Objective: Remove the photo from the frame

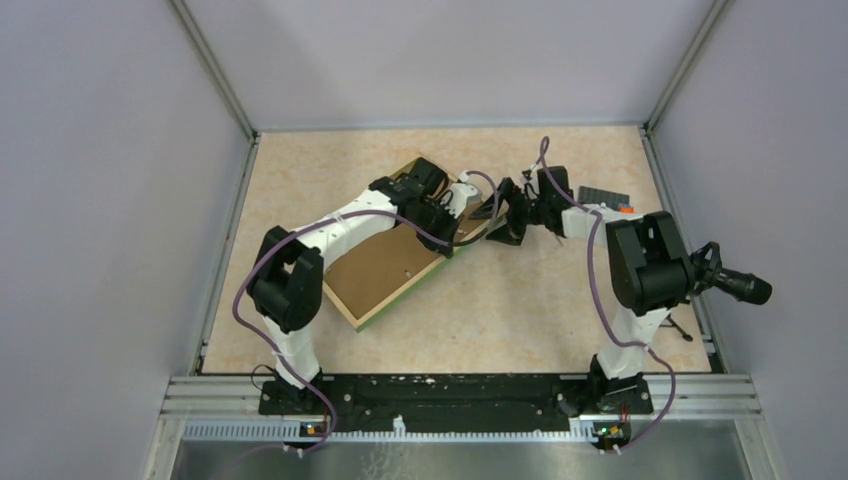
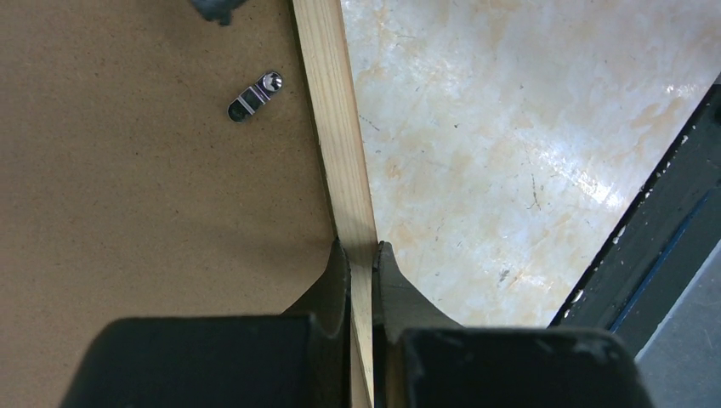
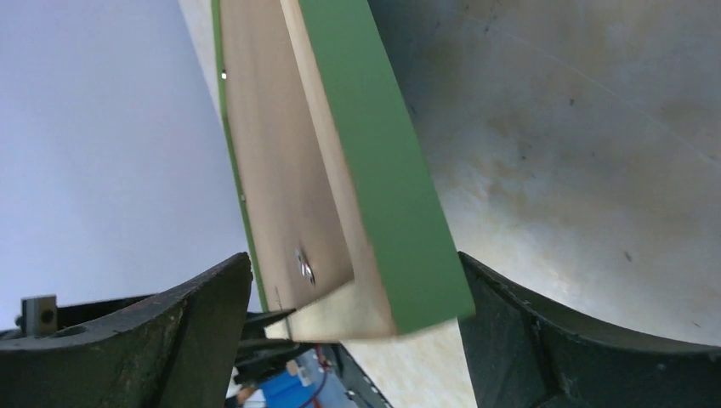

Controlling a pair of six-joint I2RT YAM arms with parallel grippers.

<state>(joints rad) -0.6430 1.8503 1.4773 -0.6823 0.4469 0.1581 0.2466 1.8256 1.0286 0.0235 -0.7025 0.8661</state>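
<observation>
The frame lies back-up on the table, its brown fibreboard back showing and its green border along the edge. The photo is hidden. My left gripper is shut on the frame's pale wooden rail; the fingertips pinch it from both sides. A metal turn clip sits on the back near the rail. My right gripper is open, its jaws wide on either side of the frame's green corner without touching it. That corner looks raised off the table.
A flat dark object with an orange spot lies at the back right of the table. The black front rail runs along the near table edge. Grey walls close in the table on three sides.
</observation>
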